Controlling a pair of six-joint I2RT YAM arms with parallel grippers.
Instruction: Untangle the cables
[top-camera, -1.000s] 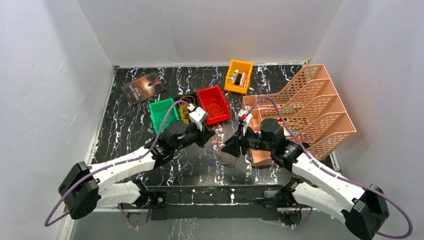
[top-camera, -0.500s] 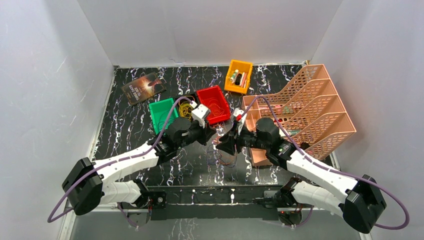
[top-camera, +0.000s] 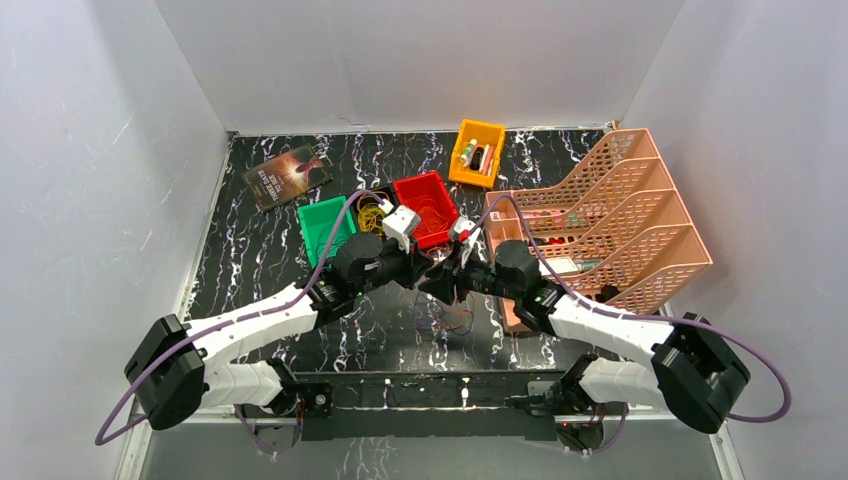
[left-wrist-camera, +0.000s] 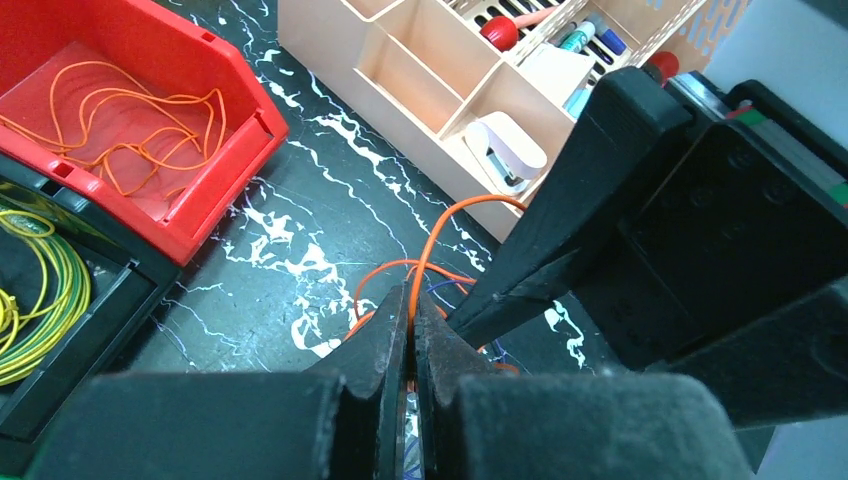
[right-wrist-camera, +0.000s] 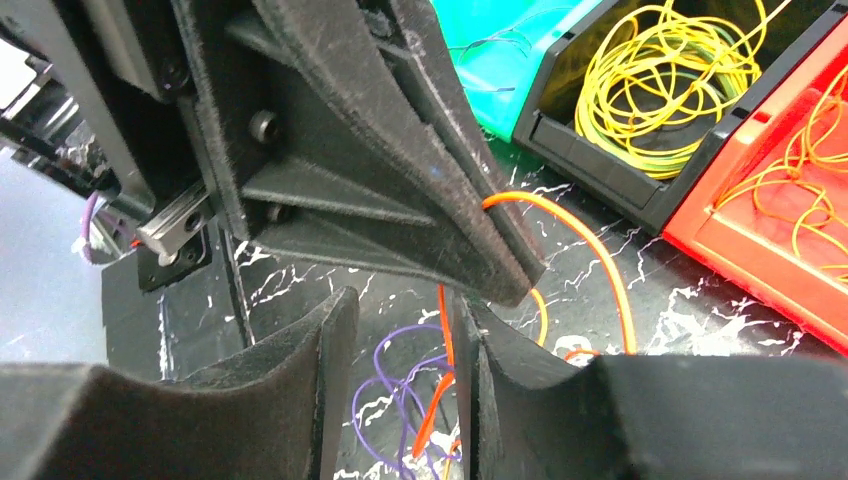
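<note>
Right arm has swung in leftward since the earlier frame, so right gripper (top-camera: 441, 282) now sits tip to tip with left gripper (top-camera: 424, 272) over the middle of the bench (top-camera: 250, 260); left arm has barely shifted. Left gripper is closed tight, pinching an orange wire (left-wrist-camera: 440, 225) that arcs up out of its tips. Right gripper jaws stand apart, about halfway, with an orange strand running down between them close to one finger's inner face; it does not look clamped. Cables (top-camera: 445, 318): small tangle of orange, red and purple loops on the bench right below both grippers, with the orange wire lifted out of it. Purple loops show under the right gripper in its wrist view. Red bin (left-wrist-camera: 250, 150) with loose orange wire, black bin (right-wrist-camera: 600, 160) with a yellow coil and green bin (top-camera: 318, 235) stand just behind the grippers. Peach rack (top-camera: 640, 230) is to the right.
</note>
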